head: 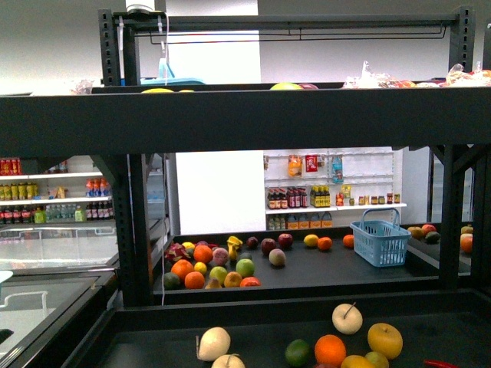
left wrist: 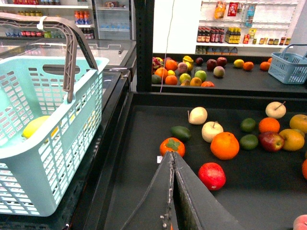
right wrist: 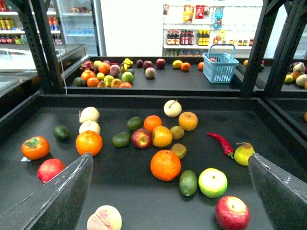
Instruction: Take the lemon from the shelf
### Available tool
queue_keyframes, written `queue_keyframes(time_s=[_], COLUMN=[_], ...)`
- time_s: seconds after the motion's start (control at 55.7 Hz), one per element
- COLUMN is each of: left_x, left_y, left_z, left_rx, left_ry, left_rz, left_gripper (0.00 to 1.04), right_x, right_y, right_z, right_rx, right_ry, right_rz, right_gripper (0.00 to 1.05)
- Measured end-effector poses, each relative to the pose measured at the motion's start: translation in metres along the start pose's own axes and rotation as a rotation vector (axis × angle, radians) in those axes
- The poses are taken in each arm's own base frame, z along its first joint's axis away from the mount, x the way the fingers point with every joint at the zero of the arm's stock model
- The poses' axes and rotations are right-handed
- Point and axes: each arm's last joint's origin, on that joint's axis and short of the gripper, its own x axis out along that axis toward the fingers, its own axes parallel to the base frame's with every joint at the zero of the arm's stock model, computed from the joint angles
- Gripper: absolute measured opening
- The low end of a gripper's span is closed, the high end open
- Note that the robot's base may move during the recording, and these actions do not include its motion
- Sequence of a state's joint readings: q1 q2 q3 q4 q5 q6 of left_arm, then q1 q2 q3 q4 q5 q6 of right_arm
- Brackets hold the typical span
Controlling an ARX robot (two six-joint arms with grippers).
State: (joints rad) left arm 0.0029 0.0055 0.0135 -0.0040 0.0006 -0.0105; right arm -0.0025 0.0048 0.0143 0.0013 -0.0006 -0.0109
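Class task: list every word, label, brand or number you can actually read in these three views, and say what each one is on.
None can be read.
Bottle labels on the white wall shelves: too small and blurred.
Hanging packets above them: print blurred.
White tag on the shelf beside the persimmon: no legible text.

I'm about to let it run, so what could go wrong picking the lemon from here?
1. The round yellow fruit on the shelf could be mistaken for a lemon.
2. Fruit lies crowded; the open right gripper may knock the orange or lime rolling.
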Motion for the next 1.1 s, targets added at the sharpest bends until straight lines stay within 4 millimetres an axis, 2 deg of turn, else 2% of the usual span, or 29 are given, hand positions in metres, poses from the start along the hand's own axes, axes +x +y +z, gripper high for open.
queue_keyframes(time_s=[0.054, 0.198, 0.269, 0.395, 1.096], left_x=[0.0000, 0.0000, 0.0000, 0.0000, 0.0000], left_y=[0.0000, 0.0000, 0.0000, 0.0000, 0.0000], left_z=[0.0000, 0.0000, 0.0000, 0.0000, 0.0000], left_rx=[0.000, 0.000, 0.000, 0.000, 0.002], left_ry=[0.000, 0.000, 0.000, 0.000, 0.000], left_rz=[0.000, 0.000, 0.000, 0.000, 0.000], left_gripper=[0.07, 0.48, 0.64, 0.98, 0.97], right_x=[0.0000, 0.0000, 0.0000, 0.0000, 0.0000], right_y=[0.0000, 0.0000, 0.0000, 0.0000, 0.0000], right_z=[0.0000, 0.0000, 0.0000, 0.0000, 0.0000], right_rx=[0.000, 0.000, 0.000, 0.000, 0.000], right_ry=[0.000, 0.000, 0.000, 0.000, 0.000], right_rz=[0.000, 0.000, 0.000, 0.000, 0.000], right_gripper=[0.97, 0.97, 0.97, 0.97, 0.97])
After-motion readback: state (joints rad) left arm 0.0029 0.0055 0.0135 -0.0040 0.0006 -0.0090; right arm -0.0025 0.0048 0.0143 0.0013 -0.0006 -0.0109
